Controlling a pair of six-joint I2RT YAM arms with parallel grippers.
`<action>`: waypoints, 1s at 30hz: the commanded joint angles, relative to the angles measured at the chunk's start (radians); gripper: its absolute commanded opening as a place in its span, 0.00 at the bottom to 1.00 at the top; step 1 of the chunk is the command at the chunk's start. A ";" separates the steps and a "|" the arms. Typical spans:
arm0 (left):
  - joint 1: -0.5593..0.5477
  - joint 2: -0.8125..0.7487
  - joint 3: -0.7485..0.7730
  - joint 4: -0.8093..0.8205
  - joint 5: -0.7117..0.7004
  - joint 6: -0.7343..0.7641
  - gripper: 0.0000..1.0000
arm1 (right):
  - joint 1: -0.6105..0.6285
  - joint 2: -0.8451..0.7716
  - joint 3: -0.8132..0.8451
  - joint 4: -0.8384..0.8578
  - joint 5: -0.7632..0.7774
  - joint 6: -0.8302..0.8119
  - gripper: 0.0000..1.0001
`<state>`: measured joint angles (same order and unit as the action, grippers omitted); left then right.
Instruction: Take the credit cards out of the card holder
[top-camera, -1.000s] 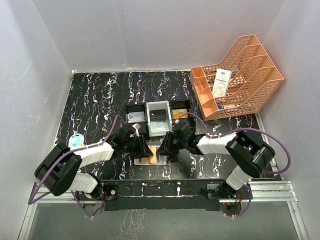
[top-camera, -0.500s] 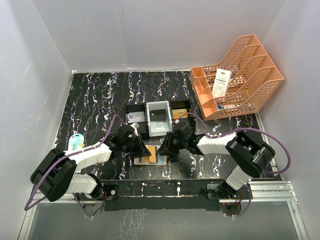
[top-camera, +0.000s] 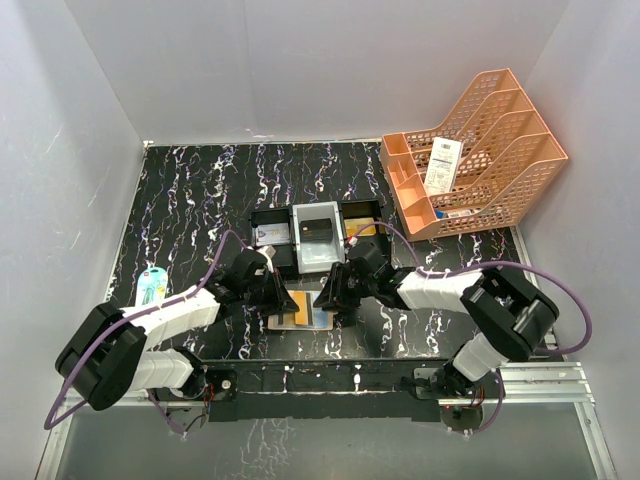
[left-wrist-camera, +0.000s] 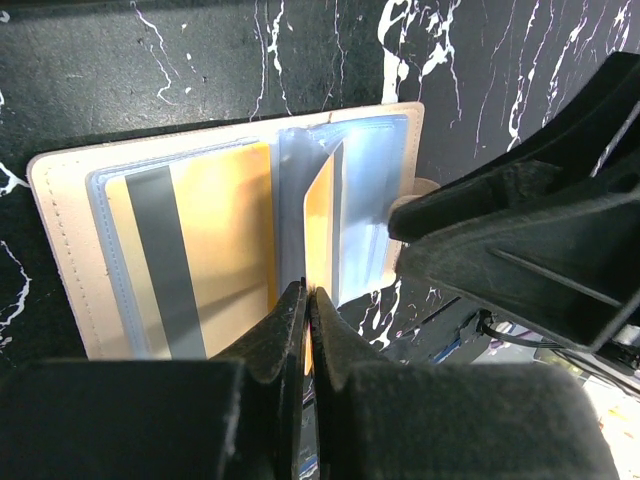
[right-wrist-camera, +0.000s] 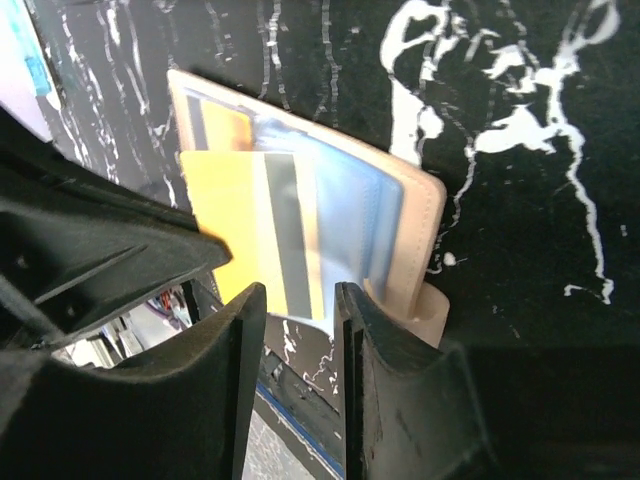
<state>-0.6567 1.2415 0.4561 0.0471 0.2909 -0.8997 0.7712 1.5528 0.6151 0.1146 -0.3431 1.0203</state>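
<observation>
At the counter's near edge, your card holder lies open. One gold card is slotted in it, and your left gripper pinches a second gold card. The right gripper sits slightly spread. Behind is a three-compartment tray with card-like stuff, then an orange rack holding one receipt.

In the top view, the left gripper and right gripper cover only part of the open tan leather-like card holder. In the left wrist view, the lower edge of the upright gold plastic card is hidden between the closed fingers. The contents of the black-and-grey three-compartment tray include what look like cards.
</observation>
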 joint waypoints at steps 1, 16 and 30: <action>-0.001 -0.016 0.014 -0.020 0.000 0.015 0.00 | -0.002 -0.074 0.069 -0.013 -0.041 -0.082 0.33; -0.001 0.015 0.017 0.039 0.049 0.001 0.04 | 0.014 0.109 0.083 -0.012 -0.040 -0.060 0.33; -0.001 0.033 -0.005 0.094 0.092 -0.017 0.00 | 0.013 0.096 0.025 0.004 -0.004 -0.015 0.27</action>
<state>-0.6563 1.3212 0.4557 0.1688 0.3847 -0.9211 0.7788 1.6566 0.6689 0.1577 -0.4149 1.0153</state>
